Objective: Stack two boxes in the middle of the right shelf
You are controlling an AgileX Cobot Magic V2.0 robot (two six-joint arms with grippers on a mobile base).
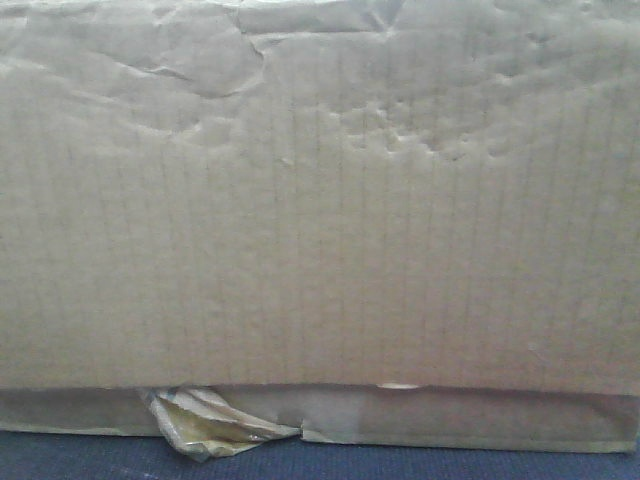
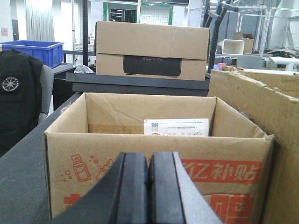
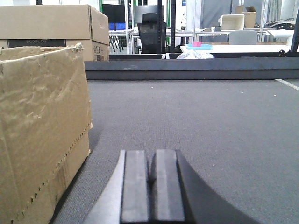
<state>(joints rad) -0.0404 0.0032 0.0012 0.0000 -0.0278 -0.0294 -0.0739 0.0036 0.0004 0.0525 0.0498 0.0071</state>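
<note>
The left claw (image 2: 148,186) and right claw (image 3: 153,186) are being held pressed together, empty. An open box (image 2: 159,154) is being seen just ahead of the left claw, and a dented box (image 3: 42,126) just left of the right claw. Both are being judged light and bendy, so the firm bottom edges are being favoured.

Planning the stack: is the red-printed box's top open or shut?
Open. The left wrist view looks into the red-printed box, showing inner walls and a white label inside.
</note>
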